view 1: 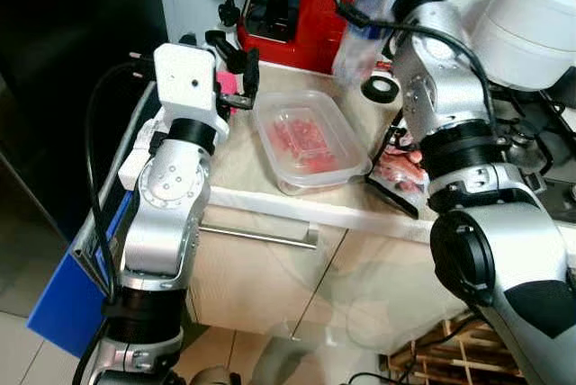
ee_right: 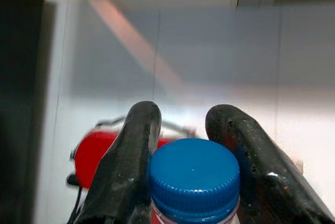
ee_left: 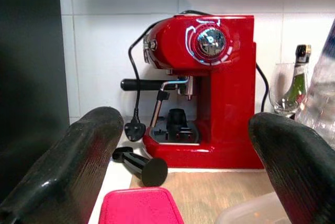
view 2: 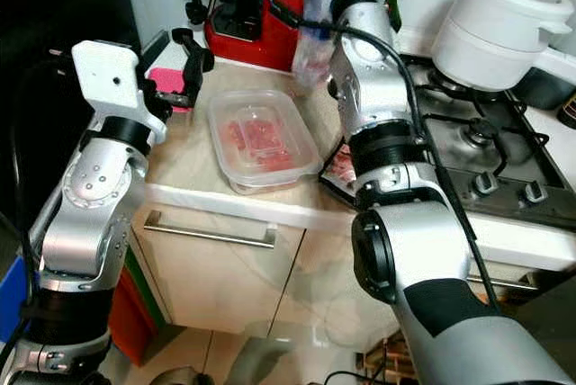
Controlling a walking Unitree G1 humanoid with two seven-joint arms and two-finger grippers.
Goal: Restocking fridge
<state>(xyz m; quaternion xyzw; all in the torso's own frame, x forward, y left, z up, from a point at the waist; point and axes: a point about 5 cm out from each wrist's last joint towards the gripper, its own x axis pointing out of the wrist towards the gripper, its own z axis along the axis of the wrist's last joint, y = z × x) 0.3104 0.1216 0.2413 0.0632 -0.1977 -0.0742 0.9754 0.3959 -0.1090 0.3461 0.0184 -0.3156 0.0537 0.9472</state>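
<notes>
Clear bottle (view 2: 310, 43) with blue cap (ee_right: 194, 179), raised above worktop (view 1: 243, 165) before red coffee machine (ee_left: 207, 85), clenched just below cap by right claw (ee_right: 183, 145). Lidded container (view 1: 309, 140) of pink food beside it on worktop. Left claw (ee_left: 183, 166) released, fingers wide, hovering over pink lid (ee_left: 138, 206).

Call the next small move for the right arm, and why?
Probably lower the bottle and set it down on the worktop beside the red coffee machine. The right gripper has both fingers closed on the neck just under the blue cap, so the grasp looks set. The left gripper hangs open near the pink lid, beside the tub, holding nothing.
</notes>
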